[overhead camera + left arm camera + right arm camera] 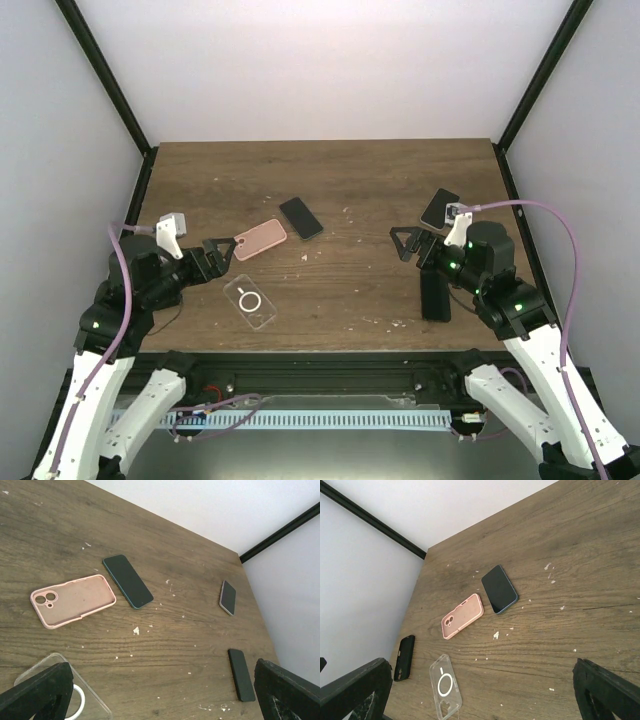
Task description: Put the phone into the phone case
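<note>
Both pincers hang apart over the wooden table (350,180) and hold nothing. The left gripper (222,255) hangs high at the near left, its two black fingers (35,692) spread wide at the bottom corners of its wrist view. The right gripper (400,244) sits at the right, its fingers (605,687) just as wide apart, pointing toward the middle of the table.

The dark phone (301,218) lies flat, screen up, a little left of the table's centre, with a blue edge showing in the wrist views. Just beside it, on its near left, lies the pink phone case (260,239), open side up, its camera cutout at the left end. From the left wrist a thin strip of table seems to part the two. Nearer still, just right of the left gripper, lies a clear case (249,301) with a white ring on it.

At the far right a second phone (437,207) lies flat, close to the right arm. On the near side of it lies a black phone or case (435,295); I cannot tell which
</note>
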### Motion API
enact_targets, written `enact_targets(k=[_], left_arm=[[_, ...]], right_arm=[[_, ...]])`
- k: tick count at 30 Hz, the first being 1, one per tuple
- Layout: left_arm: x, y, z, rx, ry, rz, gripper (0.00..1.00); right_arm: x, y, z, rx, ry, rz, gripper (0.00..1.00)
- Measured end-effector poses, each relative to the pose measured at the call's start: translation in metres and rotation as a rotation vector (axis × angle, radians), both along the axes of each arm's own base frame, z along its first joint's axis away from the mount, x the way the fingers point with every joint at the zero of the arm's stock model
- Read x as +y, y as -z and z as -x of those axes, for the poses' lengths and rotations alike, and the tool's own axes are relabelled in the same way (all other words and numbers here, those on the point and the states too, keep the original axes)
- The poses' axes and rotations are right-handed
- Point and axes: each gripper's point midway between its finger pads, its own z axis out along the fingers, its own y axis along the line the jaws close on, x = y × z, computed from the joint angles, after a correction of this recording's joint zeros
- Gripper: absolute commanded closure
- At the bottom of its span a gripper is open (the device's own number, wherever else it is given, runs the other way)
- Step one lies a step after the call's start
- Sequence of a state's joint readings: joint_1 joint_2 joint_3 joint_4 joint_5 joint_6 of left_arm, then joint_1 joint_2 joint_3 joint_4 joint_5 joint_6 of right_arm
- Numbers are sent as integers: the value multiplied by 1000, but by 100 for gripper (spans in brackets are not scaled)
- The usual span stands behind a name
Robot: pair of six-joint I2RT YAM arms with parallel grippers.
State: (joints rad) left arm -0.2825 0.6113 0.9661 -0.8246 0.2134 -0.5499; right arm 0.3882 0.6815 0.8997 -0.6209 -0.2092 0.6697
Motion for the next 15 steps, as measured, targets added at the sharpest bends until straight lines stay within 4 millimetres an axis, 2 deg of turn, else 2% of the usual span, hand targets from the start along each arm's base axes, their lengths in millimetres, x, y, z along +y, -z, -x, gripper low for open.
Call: enact_targets(k=[10,13,15], left_arm=[[3,-2,0,-14,-20,0,3],[10,8,-4,19,-73,1,8],[15,22,-9,71,-123,-2,11]], right_arm=[[0,0,0,1,0,0,0],[0,0,0,5,3,-5,0],[0,2,-1,16,7,-10,0]])
